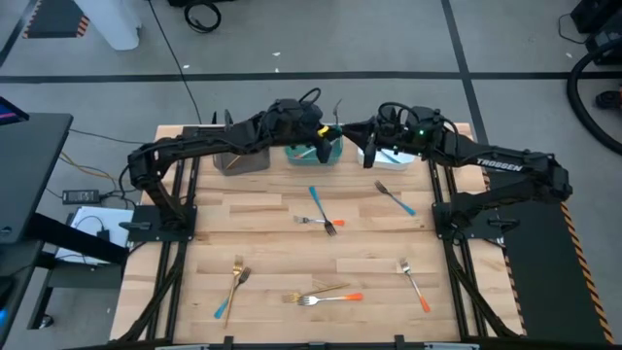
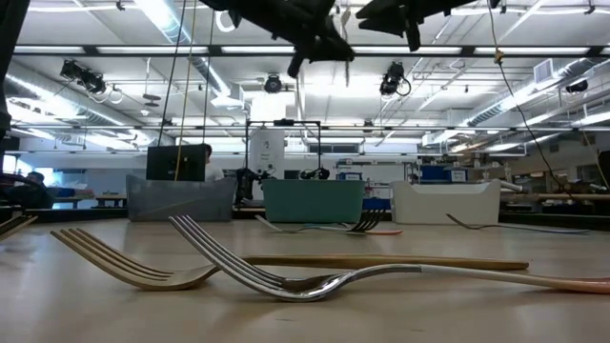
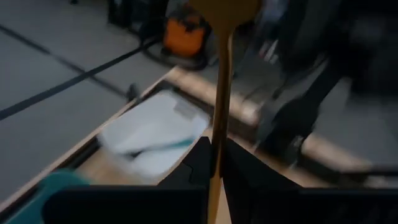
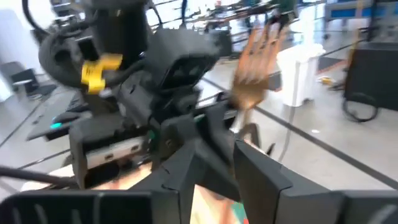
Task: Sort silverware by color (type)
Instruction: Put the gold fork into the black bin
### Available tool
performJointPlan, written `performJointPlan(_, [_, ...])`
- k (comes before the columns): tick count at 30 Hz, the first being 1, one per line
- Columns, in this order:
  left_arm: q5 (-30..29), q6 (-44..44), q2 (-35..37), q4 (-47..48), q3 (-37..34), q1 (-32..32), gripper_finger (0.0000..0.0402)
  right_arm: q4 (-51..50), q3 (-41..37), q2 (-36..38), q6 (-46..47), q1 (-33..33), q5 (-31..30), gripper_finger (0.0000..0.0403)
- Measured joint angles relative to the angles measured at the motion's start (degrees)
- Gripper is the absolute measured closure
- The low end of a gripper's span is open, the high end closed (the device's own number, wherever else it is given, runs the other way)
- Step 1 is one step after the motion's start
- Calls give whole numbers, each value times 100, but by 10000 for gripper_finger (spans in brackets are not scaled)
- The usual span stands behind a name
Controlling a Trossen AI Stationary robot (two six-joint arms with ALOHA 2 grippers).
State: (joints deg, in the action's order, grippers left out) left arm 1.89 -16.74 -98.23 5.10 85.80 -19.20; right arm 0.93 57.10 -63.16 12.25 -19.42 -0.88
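Observation:
My left gripper (image 1: 328,136) hovers above the teal bin (image 1: 299,154) at the table's far edge, shut on a gold fork (image 3: 221,74). My right gripper (image 1: 367,156) hangs close beside it, near the white bin (image 1: 397,161). The gold fork's tines (image 4: 255,68) show large in the right wrist view. A teal-handled utensil (image 3: 163,147) lies in the white bin. Other silverware lies flat on the table: teal-handled pieces (image 1: 317,199) (image 1: 396,199), orange-handled ones (image 1: 335,297) (image 1: 416,285) and gold ones (image 1: 237,276). My left gripper pinches the gold fork's slim stem (image 3: 216,158) between its two fingers (image 3: 200,163). The stem runs on past the fingertips along their line, widening at its far end (image 3: 225,11). The fork is lifted clear above the bins.
A brown bin (image 1: 241,162) stands left of the teal bin, all three in a row along the far edge. Two forks (image 2: 286,276) lie close in front of the low camera. The two arms nearly meet over the bins. Bare wood shows mid-table, left and right.

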Motion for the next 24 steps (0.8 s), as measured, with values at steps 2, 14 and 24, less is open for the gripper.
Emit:
performJointPlan(2, [-2,331,101,555,0,-140,374,-119,1,61,-25,-47,-47,283])
performJointPlan(14, [-1613,2117,365,4882,0,-1458,374,-939,0,146,-46,-375,-53,284])
performJointPlan(24, [-1624,2342,-223,6075,0,-2347,370,-973,0,145,-76,-625,-55,284])
